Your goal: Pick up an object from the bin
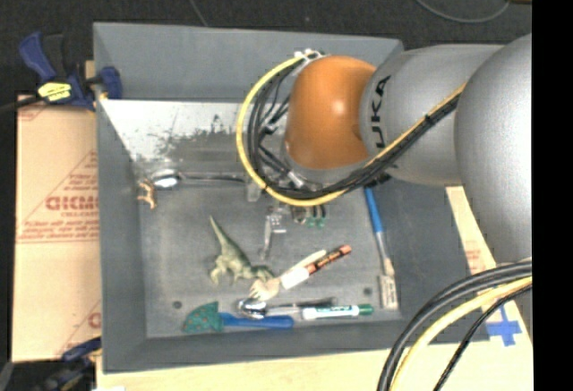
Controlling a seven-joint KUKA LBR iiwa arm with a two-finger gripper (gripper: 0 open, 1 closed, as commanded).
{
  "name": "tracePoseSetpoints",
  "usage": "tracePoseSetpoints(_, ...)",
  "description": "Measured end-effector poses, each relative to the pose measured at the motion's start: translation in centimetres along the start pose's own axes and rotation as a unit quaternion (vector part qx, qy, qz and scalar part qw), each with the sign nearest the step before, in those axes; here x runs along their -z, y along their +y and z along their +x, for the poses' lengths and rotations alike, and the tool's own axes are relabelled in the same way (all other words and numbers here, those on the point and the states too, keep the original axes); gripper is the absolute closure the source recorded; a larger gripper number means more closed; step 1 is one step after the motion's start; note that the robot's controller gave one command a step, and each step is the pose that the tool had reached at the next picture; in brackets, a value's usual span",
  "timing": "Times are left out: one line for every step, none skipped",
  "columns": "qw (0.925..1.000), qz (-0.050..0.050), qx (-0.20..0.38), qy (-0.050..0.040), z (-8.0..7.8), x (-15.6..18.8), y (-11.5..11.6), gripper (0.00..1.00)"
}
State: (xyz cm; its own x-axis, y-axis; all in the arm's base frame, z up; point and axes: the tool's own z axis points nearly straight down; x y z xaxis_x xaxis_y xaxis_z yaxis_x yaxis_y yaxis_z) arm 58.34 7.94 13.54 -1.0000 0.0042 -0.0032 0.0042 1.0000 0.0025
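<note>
My gripper [274,225] reaches down below the wrist into the middle of the bin, mostly hidden by the arm. It hangs just above and right of an olive toy dinosaur [230,260] lying on the floor. A white utensil with an orange-red handle [306,270] lies slanted to the gripper's lower right. A small green thing [313,221] peeks out beside the gripper on its right. A metal spoon [172,176] lies to the left near the back wall, its handle pointing towards the gripper.
Along the front wall lie a teal-headed tool with a blue handle [224,319], a shiny spoon bowl [252,308] and a green-capped marker [336,312]. A blue-handled brush [378,237] lies by the right wall. A small tan piece [145,194] sits at the left.
</note>
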Motion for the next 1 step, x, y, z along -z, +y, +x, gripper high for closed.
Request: tracePoseSetpoints(1.0000, 0.000, 0.000, 0.0000, 0.00, 0.00, 0.00, 0.00)
